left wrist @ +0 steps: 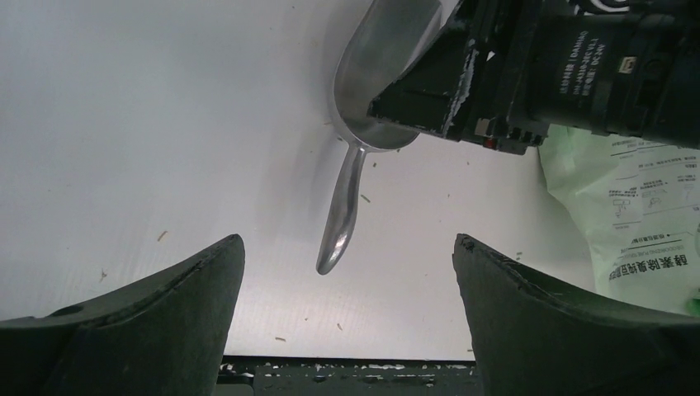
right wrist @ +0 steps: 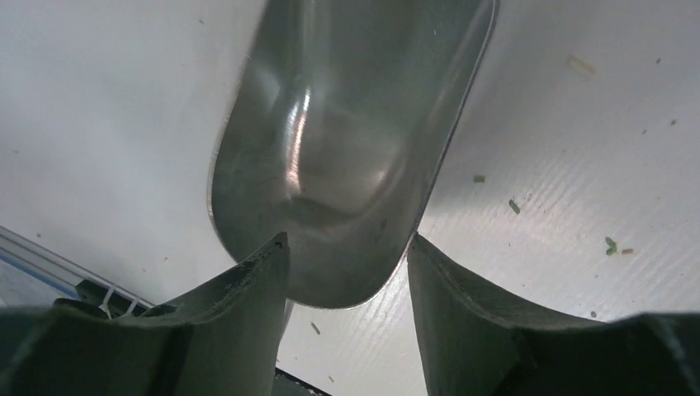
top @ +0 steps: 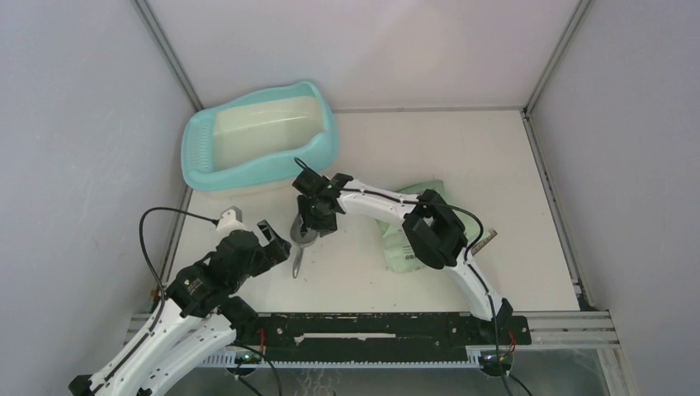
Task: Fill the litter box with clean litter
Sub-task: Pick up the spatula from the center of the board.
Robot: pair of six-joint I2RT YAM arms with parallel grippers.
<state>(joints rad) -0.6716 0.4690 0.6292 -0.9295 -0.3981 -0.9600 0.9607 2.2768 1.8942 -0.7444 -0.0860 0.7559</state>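
Observation:
The turquoise litter box (top: 248, 175) stands at the far left, its cream inside showing no granules that I can make out. A grey metal scoop (top: 298, 252) lies on the table in front of it. My right gripper (top: 318, 223) is open right over the scoop's bowl (right wrist: 347, 124), its fingers (right wrist: 248, 289) astride the bowl's rounded rear end. My left gripper (top: 276, 243) is open and empty, with the scoop's handle (left wrist: 345, 206) pointing into the gap between its fingers (left wrist: 190, 289). Of the litter, only a few loose crumbs (right wrist: 513, 206) show on the table.
A flat green printed bag (top: 403, 241) lies on the table under the right arm, also in the left wrist view (left wrist: 636, 223). The right arm's black wrist (left wrist: 578, 66) hangs over the scoop. Grey walls close in both sides. A black rail (top: 371, 326) runs along the near edge.

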